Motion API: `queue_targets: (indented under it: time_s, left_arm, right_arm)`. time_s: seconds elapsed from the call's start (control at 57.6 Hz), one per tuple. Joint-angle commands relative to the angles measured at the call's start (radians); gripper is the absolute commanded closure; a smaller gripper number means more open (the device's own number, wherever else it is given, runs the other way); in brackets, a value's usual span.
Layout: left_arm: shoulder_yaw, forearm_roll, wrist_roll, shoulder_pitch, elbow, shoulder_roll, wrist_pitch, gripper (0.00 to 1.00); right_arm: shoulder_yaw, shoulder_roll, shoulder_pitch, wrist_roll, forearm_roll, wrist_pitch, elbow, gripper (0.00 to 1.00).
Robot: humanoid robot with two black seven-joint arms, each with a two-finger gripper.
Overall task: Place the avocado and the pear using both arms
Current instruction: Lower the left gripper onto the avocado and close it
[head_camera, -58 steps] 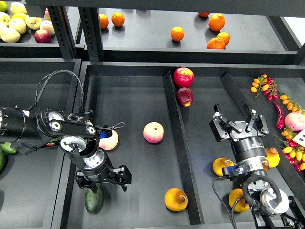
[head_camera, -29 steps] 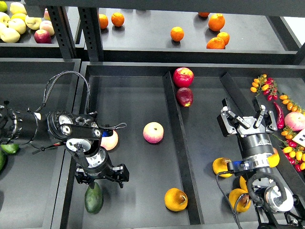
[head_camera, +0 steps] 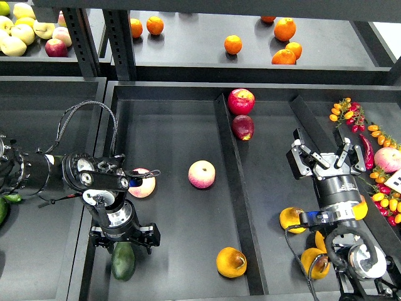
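Note:
The dark green avocado point(head_camera: 123, 263) lies at the front left of the black tray point(head_camera: 175, 132), wide end toward me. My left gripper point(head_camera: 123, 239) is open right above the avocado's far end, with a finger on each side and not closed on it. The golden pear point(head_camera: 230, 262) with a dark blotch lies at the front of the same tray section, next to the divider point(head_camera: 230, 175). My right gripper point(head_camera: 326, 155) is open and empty, raised over the tray's right section, well away from the pear.
Two pink peaches point(head_camera: 202, 174) point(head_camera: 143, 182) lie mid-tray. Two red apples point(head_camera: 241, 100) point(head_camera: 243, 126) sit by the divider. Yellow fruits point(head_camera: 292, 219) lie around my right arm. Cherry tomatoes and chilies point(head_camera: 354, 116) are far right. Oranges point(head_camera: 233, 44) sit on the back shelf.
My left gripper has shifted left, now centred over the avocado's far end; the avocado has stayed put. My right gripper rose and moved right, then held still.

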Motion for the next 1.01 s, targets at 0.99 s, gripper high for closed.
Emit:
queue_targets:
  time_s: [0.99]
  left_arm:
    - [0.028, 0.003, 0.000, 0.078, 0.113, -0.037, 0.000, 0.03]
  right_arm:
    - [0.004, 0.000, 0.000, 0.000, 0.002, 0.000, 0.000, 0.00]
